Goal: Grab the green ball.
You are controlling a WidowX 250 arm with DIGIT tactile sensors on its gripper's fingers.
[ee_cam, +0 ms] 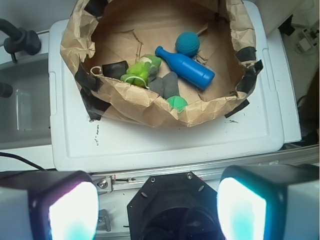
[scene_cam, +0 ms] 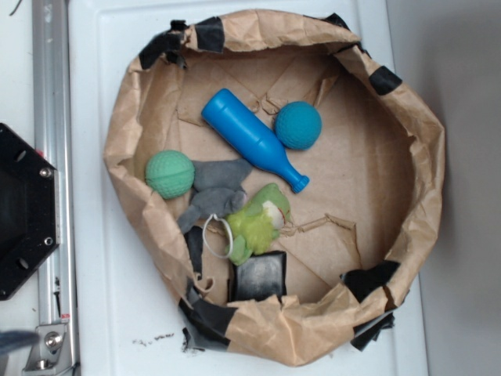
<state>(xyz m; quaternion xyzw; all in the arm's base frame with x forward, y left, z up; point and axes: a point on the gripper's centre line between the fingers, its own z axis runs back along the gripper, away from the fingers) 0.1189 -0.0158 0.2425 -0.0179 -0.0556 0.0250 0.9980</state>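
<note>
The gripper [ee_cam: 157, 210] hangs well back from the bin, over the robot base [ee_cam: 170, 210], its fingers [ee_cam: 72, 212] spread wide apart with nothing between them. Nearest in the paper bin [ee_cam: 125, 97] is the green ball [ee_cam: 176, 103], lying just inside the near wall, which hides its lower half in the wrist view. From above, the ball [scene_cam: 170, 174] sits at the left side of the floor, close to the wall and touching the grey cloth [scene_cam: 219, 192]. The likely trouble: the crumpled wall leaves little room for a finger on that side, so a descent could catch the paper, or the fingers could pinch cloth with the ball or nudge it away. Being round, the ball has no long axis and points nowhere, so any approach angle serves. Beyond lie the plush toy [scene_cam: 258, 219], the bottle [scene_cam: 254, 139] and, farthest, the teal ball [scene_cam: 298, 125], not to be mistaken for the target.
</note>
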